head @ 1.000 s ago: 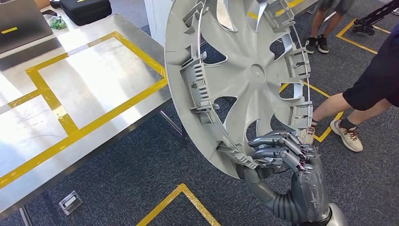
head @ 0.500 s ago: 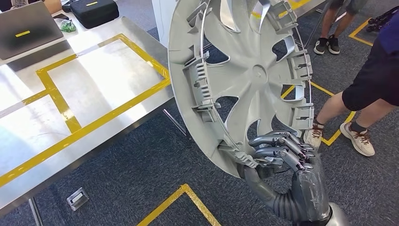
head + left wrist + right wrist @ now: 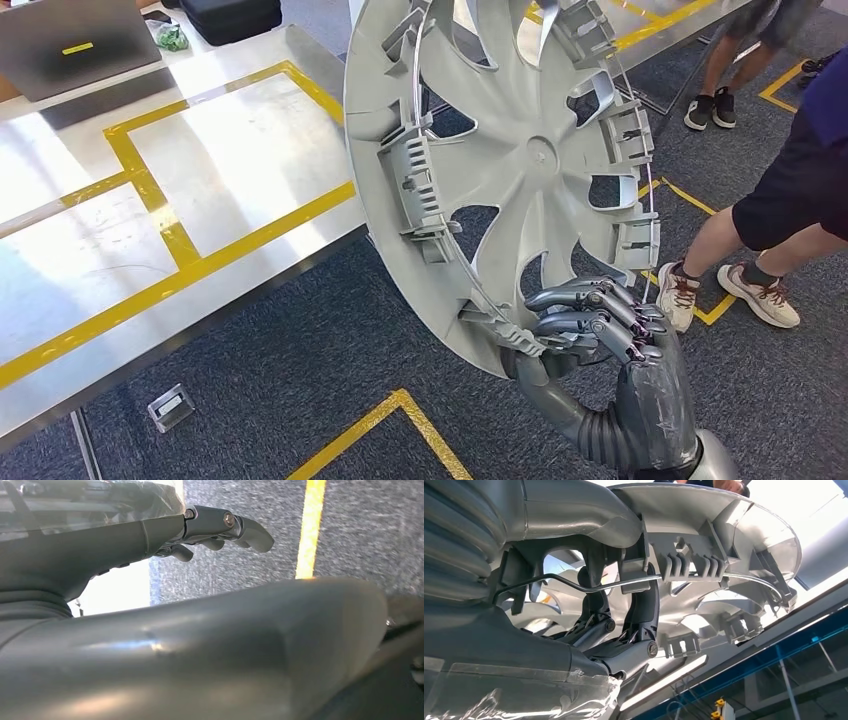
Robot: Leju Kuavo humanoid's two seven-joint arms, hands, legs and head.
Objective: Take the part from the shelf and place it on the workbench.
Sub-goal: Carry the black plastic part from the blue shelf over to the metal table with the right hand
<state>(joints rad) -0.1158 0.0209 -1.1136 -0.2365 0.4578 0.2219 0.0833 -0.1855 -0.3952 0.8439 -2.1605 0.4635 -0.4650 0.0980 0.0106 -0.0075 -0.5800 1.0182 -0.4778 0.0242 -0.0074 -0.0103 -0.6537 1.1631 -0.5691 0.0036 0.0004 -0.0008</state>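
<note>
Counter point(image 3: 240, 160) of bare metal lying at left, marked with yellow tape lines, carrying a laptop point(image 3: 75, 45) and a black case point(image 3: 228, 14) at its far edge. Left hand point(image 3: 220, 527) hanging over grey carpet, fingers apart, gripping nothing. Part point(image 3: 500, 170), a grey wheel cover, standing on edge in the air right of the counter, inner ribbed side facing the camera. Right hand point(image 3: 600, 330) clasping its lower rim. Person's legs point(image 3: 740, 230) standing at far right.
</note>
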